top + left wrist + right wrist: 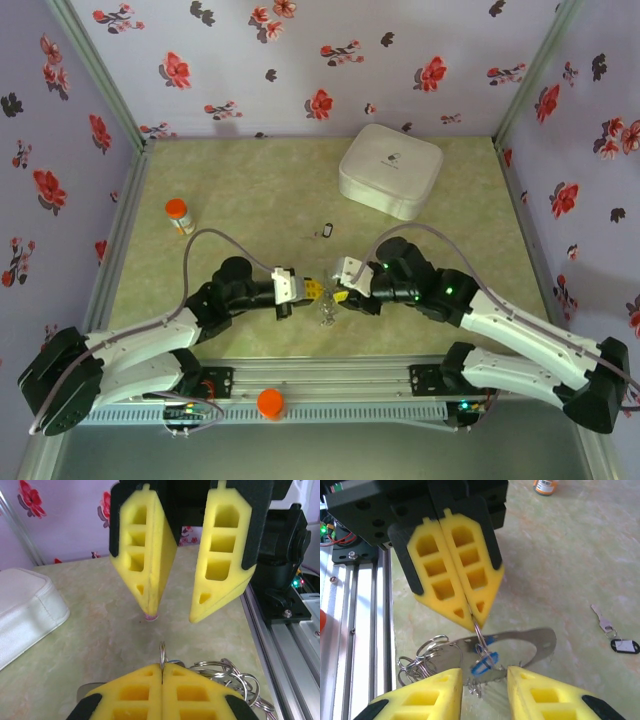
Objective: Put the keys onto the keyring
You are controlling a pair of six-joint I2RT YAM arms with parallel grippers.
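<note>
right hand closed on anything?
No: in the left wrist view the right hand has its fingers apart, nothing between them; the left hand pinches a thin ring.

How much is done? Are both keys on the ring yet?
Maybe halfway. The blue key sits right at the keyring and looks hooked on, though I can't be sure. In hand: the left gripper pinches the ring shut, and the right gripper is open facing it. Left to do: the black-and-silver key lies on the table, apart from the ring.
</note>
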